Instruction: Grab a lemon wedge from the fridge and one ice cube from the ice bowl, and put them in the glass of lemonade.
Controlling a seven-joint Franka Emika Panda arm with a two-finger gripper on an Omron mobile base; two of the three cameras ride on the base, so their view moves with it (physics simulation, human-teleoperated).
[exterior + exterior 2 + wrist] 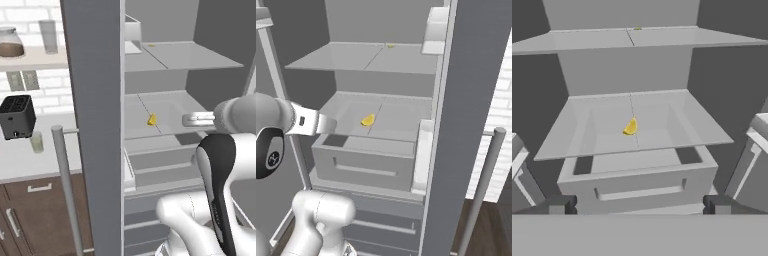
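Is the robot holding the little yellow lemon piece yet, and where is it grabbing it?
No, nothing is held. The end effector is open, and the lemon wedge lies untouched on the fridge shelf.

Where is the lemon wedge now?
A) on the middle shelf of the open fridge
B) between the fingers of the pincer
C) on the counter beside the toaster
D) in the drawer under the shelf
A: the lemon wedge lies alone on the middle shelf of the fridge, with the open pincer short of it.

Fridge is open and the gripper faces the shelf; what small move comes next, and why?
Probably ease the gripper straight forward toward the lemon wedge. Its jaws stand wide open and empty, short of the shelf, with the wedge lying ahead, roughly centred between them.
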